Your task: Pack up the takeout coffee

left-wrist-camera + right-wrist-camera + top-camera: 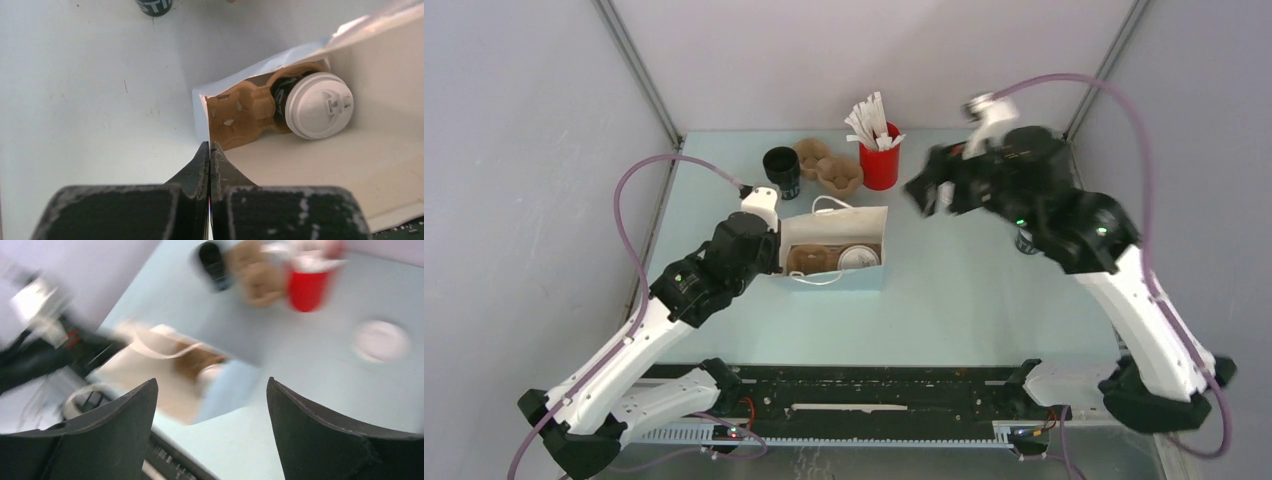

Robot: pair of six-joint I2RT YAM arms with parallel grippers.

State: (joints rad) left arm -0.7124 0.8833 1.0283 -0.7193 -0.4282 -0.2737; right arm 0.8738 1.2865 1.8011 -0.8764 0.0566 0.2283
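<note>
The pale blue table point(964, 300) carries everything. At its middle stands a white paper bag point(864, 222) with its mouth open to the ceiling.

The left gripper point(209, 150) is at the bag's left rim. Its fingers are pressed tight together with the paper edge running in between them, so I take it to be pinching the rim to keep the bag steady and its mouth wide.

The right gripper point(211, 381) moves fast above the table just right of the bag with its fingers spread wide and nothing between them. Its own view is smeared by motion.

Inside the bag sits a brown pulp carrier point(240, 112), and the takeout coffee point(317, 105) is seated in one of its wells with the white lid on. The packing looks only partly done to me.

Along the back edge are spare pulp trays point(829, 165), a red holder point(880, 165) of white sticks and a lidless black cup point(781, 168). A loose white lid point(381, 340) lies apart on bare table.
</note>
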